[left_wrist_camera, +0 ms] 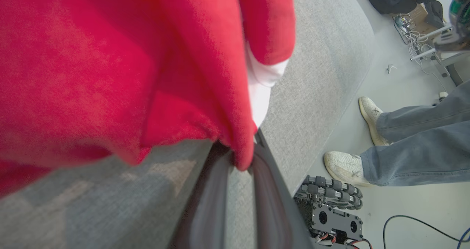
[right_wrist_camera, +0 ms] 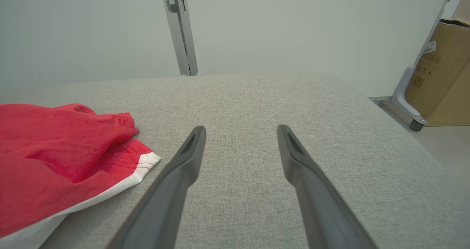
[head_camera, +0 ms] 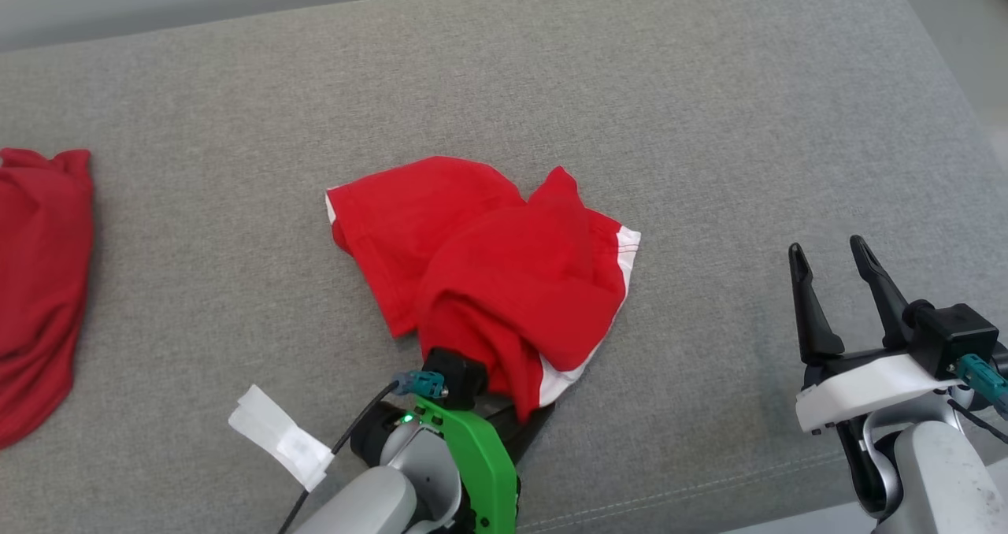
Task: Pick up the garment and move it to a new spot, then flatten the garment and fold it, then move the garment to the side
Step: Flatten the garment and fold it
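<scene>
1. Left gripper (left_wrist_camera: 239, 150): at the near edge of the grey cushion (head_camera: 709, 109), clenched on a low fold of the garment; its fingertips are buried in cloth.
2. Right gripper (head_camera: 827, 250): near right, released, fingers apart above bare cushion.
3. Garment (head_camera: 488, 258): red with white trim, crumpled, mid-cushion.
4. Second red cloth (head_camera: 39, 282): far left, cut off by the head view's edge.

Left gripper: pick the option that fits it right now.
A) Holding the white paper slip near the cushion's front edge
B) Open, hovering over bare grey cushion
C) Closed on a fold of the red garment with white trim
C: in the left wrist view the left gripper has its jaws pinched together on a fold of the red garment, close to its white trim.
</scene>
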Robot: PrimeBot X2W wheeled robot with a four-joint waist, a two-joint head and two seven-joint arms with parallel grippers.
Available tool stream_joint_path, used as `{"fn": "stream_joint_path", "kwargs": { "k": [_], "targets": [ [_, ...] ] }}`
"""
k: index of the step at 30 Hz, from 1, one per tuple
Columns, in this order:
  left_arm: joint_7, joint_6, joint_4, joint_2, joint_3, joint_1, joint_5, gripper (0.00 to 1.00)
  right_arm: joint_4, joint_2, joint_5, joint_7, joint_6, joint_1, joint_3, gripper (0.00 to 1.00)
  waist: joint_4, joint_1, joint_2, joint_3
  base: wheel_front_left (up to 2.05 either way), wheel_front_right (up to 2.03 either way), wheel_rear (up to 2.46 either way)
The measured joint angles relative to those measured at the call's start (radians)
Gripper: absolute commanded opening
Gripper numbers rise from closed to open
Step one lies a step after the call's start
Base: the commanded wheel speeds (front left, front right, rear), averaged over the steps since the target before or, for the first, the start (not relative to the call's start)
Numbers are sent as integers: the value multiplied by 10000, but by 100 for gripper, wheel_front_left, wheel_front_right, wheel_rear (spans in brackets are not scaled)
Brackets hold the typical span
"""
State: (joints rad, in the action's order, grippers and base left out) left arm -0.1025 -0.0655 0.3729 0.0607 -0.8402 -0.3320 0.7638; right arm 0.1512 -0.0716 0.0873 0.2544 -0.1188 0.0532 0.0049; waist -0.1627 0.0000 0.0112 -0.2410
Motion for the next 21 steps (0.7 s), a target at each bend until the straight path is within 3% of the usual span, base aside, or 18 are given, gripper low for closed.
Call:
{"fn": "stream_joint_path", "kwargs": {
  "k": [2, 7, 11, 21],
  "targets": [
    [-362, -201, -343, 316, -213, -22, -123, 0, 50, -21, -2, 0, -2, -52, -17, 100, 123, 0, 0, 52, 0, 0, 0],
    [-832, -226, -1304, 1486, -19, -139, -228, 0, 96, -182, -84, 0, -42, -153, 50, 100, 516, 0, 0, 201, 0, 0, 0],
    [-1070, -224, -2153, 1891, 362, -301, -186, 0, 299, -401, -307, 0, -42, -188, 412, 100, 897, 0, 0, 319, 0, 0, 0],
    [-2261, -224, -3875, 3179, 499, -280, 257, 0, 1655, -1894, -972, 0, -58, 228, 3156, 100, 1965, 0, 0, 486, 0, 0, 0]
  ]
}}
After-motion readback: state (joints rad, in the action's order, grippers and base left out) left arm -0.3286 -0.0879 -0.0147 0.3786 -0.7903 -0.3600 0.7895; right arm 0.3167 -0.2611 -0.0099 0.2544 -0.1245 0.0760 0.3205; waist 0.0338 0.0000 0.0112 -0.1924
